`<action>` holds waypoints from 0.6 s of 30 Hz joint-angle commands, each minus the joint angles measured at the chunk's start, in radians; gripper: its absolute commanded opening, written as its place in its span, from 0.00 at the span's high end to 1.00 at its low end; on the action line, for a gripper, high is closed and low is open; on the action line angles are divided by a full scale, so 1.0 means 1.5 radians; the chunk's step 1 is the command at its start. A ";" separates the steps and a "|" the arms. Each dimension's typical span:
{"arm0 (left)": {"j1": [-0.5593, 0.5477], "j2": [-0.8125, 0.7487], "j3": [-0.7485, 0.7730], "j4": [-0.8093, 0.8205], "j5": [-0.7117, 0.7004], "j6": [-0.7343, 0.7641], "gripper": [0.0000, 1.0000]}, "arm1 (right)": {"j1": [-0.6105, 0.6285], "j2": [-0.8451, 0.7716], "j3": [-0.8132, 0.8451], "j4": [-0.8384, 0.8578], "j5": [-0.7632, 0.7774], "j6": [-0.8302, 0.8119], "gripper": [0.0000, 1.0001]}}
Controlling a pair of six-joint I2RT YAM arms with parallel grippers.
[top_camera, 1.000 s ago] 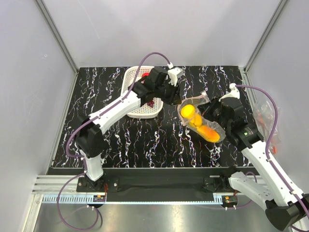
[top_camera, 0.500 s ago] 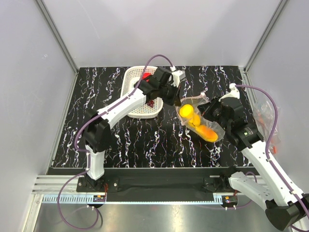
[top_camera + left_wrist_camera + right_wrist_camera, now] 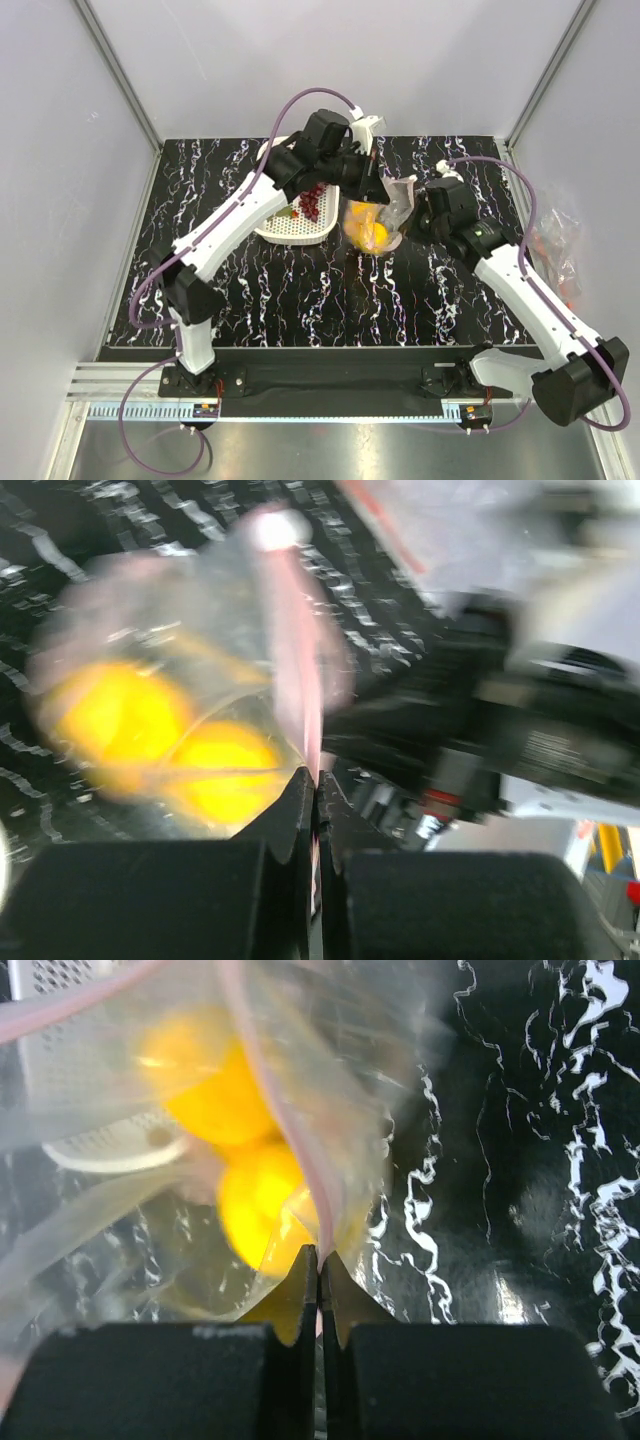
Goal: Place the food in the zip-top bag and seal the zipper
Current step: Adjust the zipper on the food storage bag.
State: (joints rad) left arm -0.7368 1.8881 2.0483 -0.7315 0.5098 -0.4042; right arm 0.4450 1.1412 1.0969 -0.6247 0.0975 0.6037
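the zip-top bag [image 3: 392,200] hangs pinched between the two grippers over the middle of the black marbled table [image 3: 300,290], just right of the white lattice basket [image 3: 285,232]. reading from the left of the overhead view, the basket sits toward the far side of the table with a dark red grape-like cluster [image 3: 312,201] lying in it and a small orange-green bit beside that, too small to name. the left arm reaches across over the basket, and the left gripper [image 3: 383,193] meets the bag at its top edge. in the left wrist view the left gripper [image 3: 313,783] has its jaws pressed together on the zipper [image 3: 298,670], the pink strip running up and away from the fingertips, with the yellow fruit [image 3: 130,720] blurred inside the clear plastic to the left of it. next in the overhead view come the bag and its yellow fruit [image 3: 367,230], bunched low in the pouch. right of the bag, the right gripper [image 3: 408,207] comes in from the other side. its own camera shows the right gripper [image 3: 319,1260] clamped tight on the zipper [image 3: 285,1120] too, the yellow fruit [image 3: 255,1200] behind the film and the basket [image 3: 105,1146] beyond it at upper left. at the far right, off the table's edge, lies some crumpled clear plastic [image 3: 553,238].
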 commanded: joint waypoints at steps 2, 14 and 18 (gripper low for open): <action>-0.023 -0.069 0.003 0.026 0.070 -0.038 1.00 | 0.003 0.010 0.085 -0.065 -0.011 -0.046 1.00; 0.033 -0.075 -0.056 -0.038 -0.038 -0.005 0.97 | 0.003 -0.033 0.240 -0.174 0.008 -0.076 1.00; 0.032 -0.102 -0.052 -0.025 -0.032 -0.013 0.97 | 0.003 -0.036 0.176 -0.165 0.007 -0.075 1.00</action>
State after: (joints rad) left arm -0.6857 1.8015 1.9545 -0.7982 0.4683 -0.4206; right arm 0.4450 1.0729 1.4227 -0.8570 0.0933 0.5106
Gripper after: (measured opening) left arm 0.032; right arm 0.011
